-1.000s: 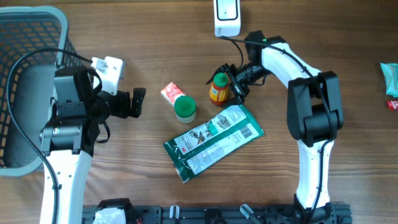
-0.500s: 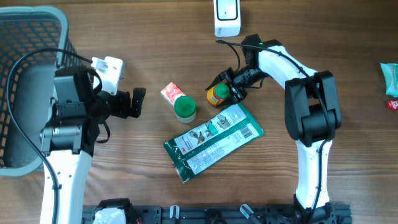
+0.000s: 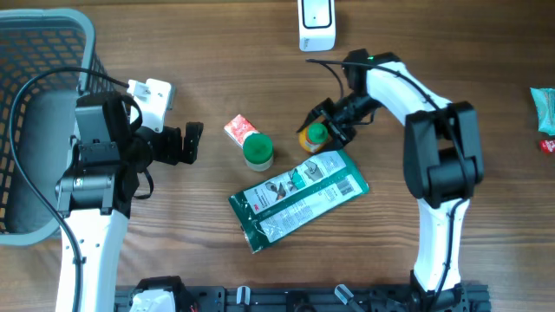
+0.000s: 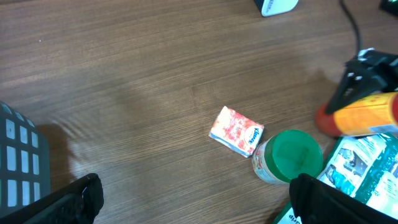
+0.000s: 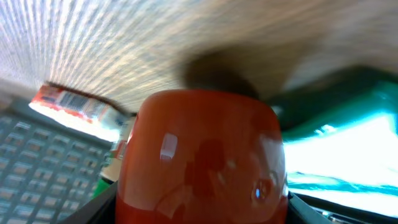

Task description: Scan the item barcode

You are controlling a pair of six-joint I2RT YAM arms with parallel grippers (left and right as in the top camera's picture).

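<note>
One table (image 3: pixel 217 69): brown wood grain, everything is spread across it.
Basket (image 3: pixel 82 26): grey mesh, tucked in the far left corner, right behind the left arm.
Left arm (image 3: pixel 95 165): parked at the left side, wrist pointing toward the middle of the table.
Right arm (image 3: pixel 438 147): reaching in from the right, wrist bent toward the centre.
Green pouch (image 3: pixel 299 198): lying flat and slanted at centre, printed face up, with a barcode near its right end.
Scanner (image 3: pixel 316 24): white, at the top edge, well apart from the bottle.
Left gripper (image 3: pixel 192 141): fingers spread wide with nothing between them, hanging left of the tissue pack.
Right gripper (image 3: pixel 323 128): clamped on the orange bottle, black fingers either side of it.
Jar (image 3: pixel 257 152): green lid, upright, touching the tissue pack's lower corner.
Orange bottle (image 4: pixel 364 117): green cap, tipped over on a slant in the right gripper's hold, just above the pouch's upper corner and right of the jar; its red base fills the right wrist view. Whether it touches the table, cannot tell.
Tissue pack (image 3: pixel 238 130): small, red and white, flat on the wood.
Teal packet (image 3: pixel 544 108): cut off at the right edge.
</note>
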